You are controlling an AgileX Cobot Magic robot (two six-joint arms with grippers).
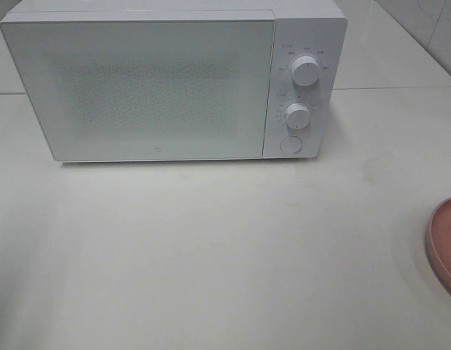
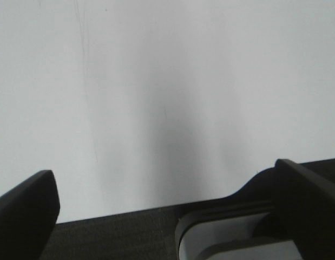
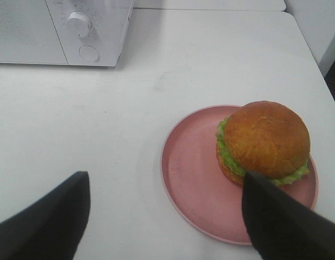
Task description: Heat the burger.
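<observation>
Burger [image 3: 267, 142] on pink plate [image 3: 194, 179], microwave [image 1: 167, 87] door closed, dial labels unreadable; both claws [image 3: 162, 216] [image 2: 167, 211] apart, empty

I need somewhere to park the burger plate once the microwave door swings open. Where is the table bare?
The widest bare patch of table lies in front of the microwave, reaching right to the pink plate. Another strip runs right of the microwave. Only the plate's spot is taken, with the burger on it and the open right gripper above.

kitchen-like setup | white microwave [image 1: 174, 84] | pale countertop [image 1: 210, 248]
</observation>
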